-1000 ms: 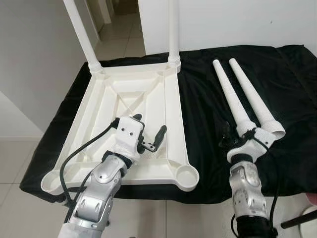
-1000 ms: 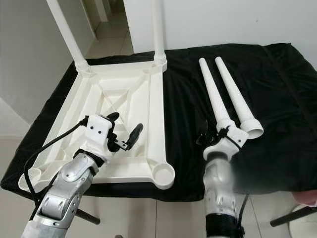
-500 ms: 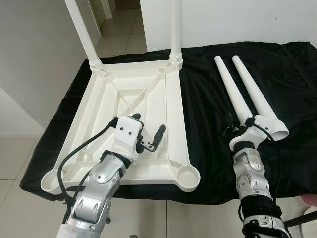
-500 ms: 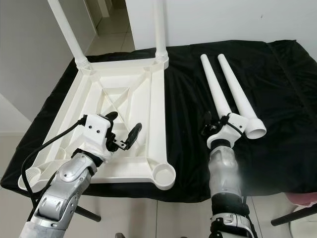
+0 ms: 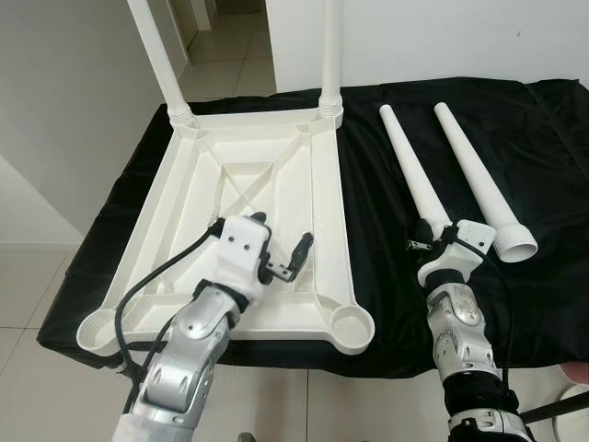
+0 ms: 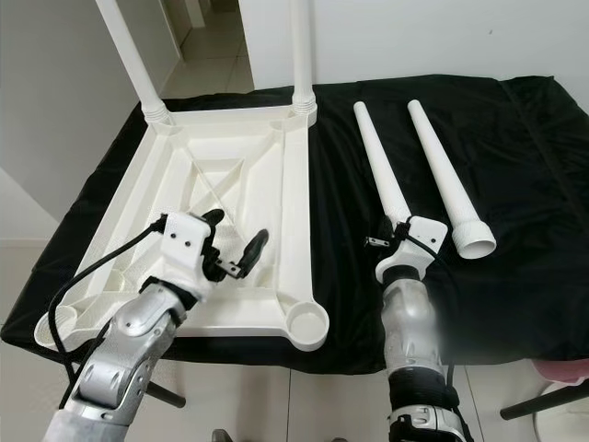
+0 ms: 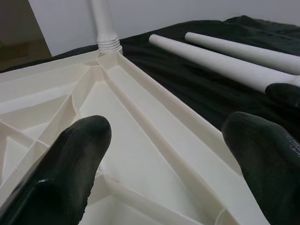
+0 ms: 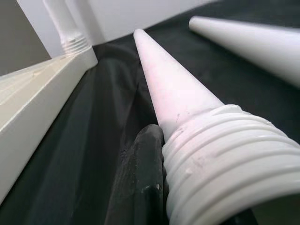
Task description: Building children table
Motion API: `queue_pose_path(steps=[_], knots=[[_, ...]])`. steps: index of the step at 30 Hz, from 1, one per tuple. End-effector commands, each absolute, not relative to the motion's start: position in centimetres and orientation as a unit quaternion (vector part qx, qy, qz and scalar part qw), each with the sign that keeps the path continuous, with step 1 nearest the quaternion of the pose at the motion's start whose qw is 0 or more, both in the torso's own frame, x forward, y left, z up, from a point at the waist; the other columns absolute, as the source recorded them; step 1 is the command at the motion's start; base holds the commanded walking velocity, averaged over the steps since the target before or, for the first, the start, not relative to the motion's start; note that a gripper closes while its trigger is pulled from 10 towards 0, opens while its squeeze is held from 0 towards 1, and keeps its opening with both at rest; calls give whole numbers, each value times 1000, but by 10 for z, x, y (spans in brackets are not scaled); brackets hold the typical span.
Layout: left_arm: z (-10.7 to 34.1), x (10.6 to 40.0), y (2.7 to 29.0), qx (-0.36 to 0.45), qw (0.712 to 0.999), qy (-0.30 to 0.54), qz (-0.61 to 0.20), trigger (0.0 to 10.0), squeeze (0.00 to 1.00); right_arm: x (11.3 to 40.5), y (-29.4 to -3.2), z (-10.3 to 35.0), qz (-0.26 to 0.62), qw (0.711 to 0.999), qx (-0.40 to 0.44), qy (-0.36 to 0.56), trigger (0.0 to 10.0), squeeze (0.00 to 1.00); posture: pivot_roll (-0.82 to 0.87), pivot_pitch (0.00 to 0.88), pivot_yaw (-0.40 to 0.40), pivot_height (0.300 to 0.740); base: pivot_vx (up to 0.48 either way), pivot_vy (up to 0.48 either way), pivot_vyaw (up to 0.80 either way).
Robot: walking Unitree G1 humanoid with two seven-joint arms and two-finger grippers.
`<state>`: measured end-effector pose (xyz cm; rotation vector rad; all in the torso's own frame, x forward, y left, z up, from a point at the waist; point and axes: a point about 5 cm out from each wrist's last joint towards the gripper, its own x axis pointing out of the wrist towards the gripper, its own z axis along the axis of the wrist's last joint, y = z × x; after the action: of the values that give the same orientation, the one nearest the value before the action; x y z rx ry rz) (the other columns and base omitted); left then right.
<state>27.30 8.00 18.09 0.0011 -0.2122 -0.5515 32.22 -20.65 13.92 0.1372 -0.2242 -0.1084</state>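
Black cloth (image 5: 386,230) carries an upturned white tabletop (image 5: 248,212); left gripper (image 5: 281,258) hovers open above it, right gripper (image 5: 440,241) clasps a loose leg (image 5: 414,175).

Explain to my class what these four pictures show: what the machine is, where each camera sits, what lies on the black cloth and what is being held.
This is a humanoid robot with two silver arms. Two pictures come from cameras on its head, looking down; the other two from a camera on each wrist. On the black cloth lies an upside-down white tabletop with two legs already standing in its far corners. The left gripper hovers open above the tabletop. The right gripper is shut on the threaded end of a loose leg. A second loose leg lies beside it.
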Motion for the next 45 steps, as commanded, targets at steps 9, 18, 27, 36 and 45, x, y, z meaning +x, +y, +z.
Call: queue_pose_path(steps=[9, 18, 27, 36, 45], knots=[[188, 289, 83, -72, 961, -68, -260, 10000, 0, 321, -204, 182, -66, 977, 11, -200, 10000, 0, -73, 55, 90, 740, 0, 0, 0], [195, 296, 81, -55, 958, -83, -271, 10000, 0, 317, -202, 184, -79, 977, -39, -192, 10000, 0, -86, 58, 96, 740, 0, 0, 0], [206, 288, 67, -74, 924, -97, -363, 10000, 0, 306, -196, 193, -69, 970, -68, -222, 10000, 0, -85, 63, 89, 740, 0, 0, 0], [219, 292, 56, -120, 877, -22, -465, 10000, 0, 299, -188, 229, -64, 941, -102, -316, 10000, 0, -80, 45, 77, 740, 0, 0, 0], [233, 296, 45, -168, 839, 45, -516, 10000, 0, 291, -184, 247, -72, 918, -142, -362, 10000, 0, -66, 40, 65, 740, 0, 0, 0]])
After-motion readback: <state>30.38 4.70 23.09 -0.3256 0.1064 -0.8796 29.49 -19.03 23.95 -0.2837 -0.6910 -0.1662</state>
